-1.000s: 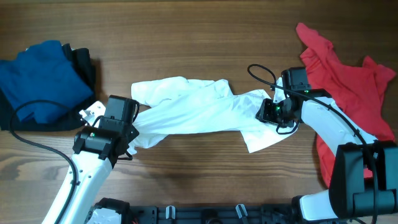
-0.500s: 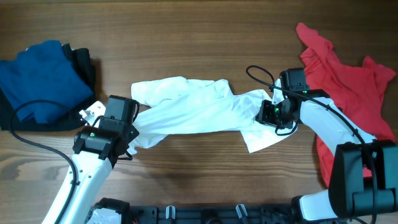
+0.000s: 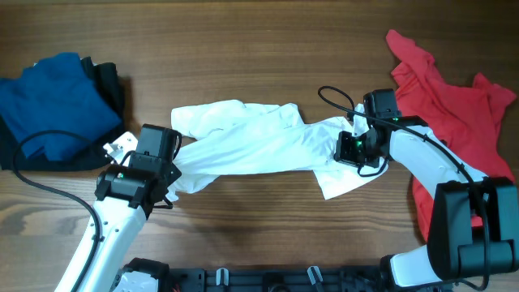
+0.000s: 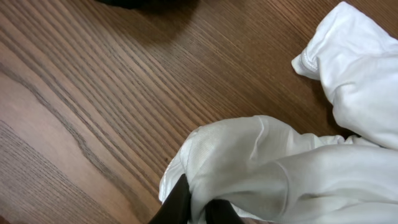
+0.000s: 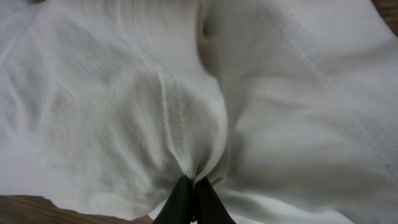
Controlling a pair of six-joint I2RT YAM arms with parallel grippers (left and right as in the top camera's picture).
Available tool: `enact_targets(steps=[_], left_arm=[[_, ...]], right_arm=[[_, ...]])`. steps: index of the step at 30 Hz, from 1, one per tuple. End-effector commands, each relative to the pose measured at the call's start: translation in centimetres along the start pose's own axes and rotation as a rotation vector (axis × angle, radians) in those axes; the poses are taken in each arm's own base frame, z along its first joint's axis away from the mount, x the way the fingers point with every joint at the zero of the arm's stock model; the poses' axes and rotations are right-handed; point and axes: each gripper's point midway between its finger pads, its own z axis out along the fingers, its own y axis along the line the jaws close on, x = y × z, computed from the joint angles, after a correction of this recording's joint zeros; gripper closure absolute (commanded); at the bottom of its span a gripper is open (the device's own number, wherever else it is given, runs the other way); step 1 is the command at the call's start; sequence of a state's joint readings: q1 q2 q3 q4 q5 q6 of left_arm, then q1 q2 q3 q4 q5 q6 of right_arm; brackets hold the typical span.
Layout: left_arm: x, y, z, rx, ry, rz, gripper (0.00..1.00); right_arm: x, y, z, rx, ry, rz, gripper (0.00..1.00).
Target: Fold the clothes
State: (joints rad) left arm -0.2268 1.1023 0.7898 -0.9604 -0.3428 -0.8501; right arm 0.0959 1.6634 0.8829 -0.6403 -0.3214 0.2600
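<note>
A white T-shirt (image 3: 259, 146) lies bunched and stretched across the middle of the table; no chest print shows. My left gripper (image 3: 173, 166) is shut on its left end, the cloth pinched between the black fingers in the left wrist view (image 4: 198, 202). My right gripper (image 3: 347, 146) is shut on a fold of its right end, seen in the right wrist view (image 5: 193, 186). A red garment (image 3: 450, 105) lies crumpled at the right. A blue garment (image 3: 53, 105) lies on a black one (image 3: 109, 85) at the far left.
The wooden table (image 3: 243, 49) is bare along the far side and in front of the white shirt. A black cable (image 3: 336, 99) loops above my right wrist. Another cable (image 3: 40, 182) runs from the left arm by the blue garment.
My right gripper has closed on the shirt's fold. The left arm and the garments have not visibly moved.
</note>
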Motion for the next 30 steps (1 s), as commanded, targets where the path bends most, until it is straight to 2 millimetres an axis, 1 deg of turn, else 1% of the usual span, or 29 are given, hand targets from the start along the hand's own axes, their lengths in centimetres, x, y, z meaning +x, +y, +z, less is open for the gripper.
enact_targets(steps=[1,2,3,4,6,8,9,11,12,13,14,15,16,19,22,24,25,26,28,30], left_arm=[[-0.2,0.2,0.1,-0.006,-0.006,-0.002,0.93],[-0.2,0.2,0.1,-0.005,-0.006,-0.002,0.93],[-0.2,0.2,0.1,-0.005,-0.006,-0.002,0.93],[-0.2,0.2,0.1,-0.005,-0.006,-0.002,0.93],[-0.2,0.1,0.0,-0.002,-0.009,-0.003,0.94],[-0.5,-0.1,-0.1,0.008,-0.017,0.018,0.96],[-0.7,-0.3,-0.3,0.013,-0.021,0.028,0.96],[-1.5,-0.9,-1.1,0.038,-0.043,0.063,0.96],[-1.8,-1.1,-1.4,0.047,-0.051,0.071,0.96],[-2.4,-1.5,-2.0,0.064,-0.067,0.084,0.96],[-2.9,-1.9,-2.4,0.077,-0.079,0.094,0.96],[-3.5,-2.2,-3.1,0.093,-0.096,0.102,0.96],[-4.2,-2.7,-4.0,0.115,-0.117,0.104,0.96],[-5.9,-3.6,-6.0,0.166,-0.164,0.085,0.96],[-7.5,-4.4,-8.4,0.219,-0.219,0.096,0.96],[-8.5,-5.0,-10.1,0.260,-0.254,0.111,0.96],[-9.2,-5.5,-11.6,0.300,-0.279,0.129,0.96],[-9.5,-5.8,-12.5,0.325,-0.292,0.141,0.96],[-10.0,-6.2,-14.0,0.370,-0.311,0.151,0.96],[-10.2,-6.3,-14.5,0.384,-0.318,0.148,0.96]], right_arm=[[-1.5,2.1,-3.1,-0.044,-0.077,-0.060,0.96],[-1.9,2.3,-3.8,-0.043,-0.100,-0.064,0.97],[-2.5,2.6,-5.3,-0.035,-0.139,-0.072,0.96],[-2.9,2.8,-6.2,-0.029,-0.162,-0.070,0.96],[-3.7,2.8,-8.7,0.005,-0.227,-0.049,0.96],[-4.2,2.9,-11.5,0.040,-0.294,-0.043,0.96],[-4.3,3.0,-12.4,0.052,-0.316,-0.046,0.96],[-4.4,2.8,-15.4,0.097,-0.381,-0.046,0.96],[-4.5,2.8,-16.4,0.108,-0.402,-0.046,0.96],[-4.6,2.7,-18.0,0.128,-0.435,-0.040,0.96],[-4.6,2.6,-19.0,0.139,-0.455,-0.037,0.96],[-4.7,2.3,-20.6,0.161,-0.487,-0.026,0.96],[-4.6,2.0,-21.7,0.180,-0.507,-0.016,0.96],[-4.4,1.3,-24.5,0.219,-0.547,0.014,0.96],[-4.3,1.1,-26.8,0.227,-0.581,0.030,0.96],[-4.4,1.1,-28.3,0.236,-0.608,0.023,0.96],[-4.6,1.2,-29.8,0.239,-0.639,0.027,0.96],[-4.7,1.3,-30.8,0.237,-0.663,0.028,0.96],[-4.8,1.8,-31.9,0.230,-0.688,0.024,0.96],[-4.6,1.9,-32.1,0.226,-0.684,0.023,0.96]])
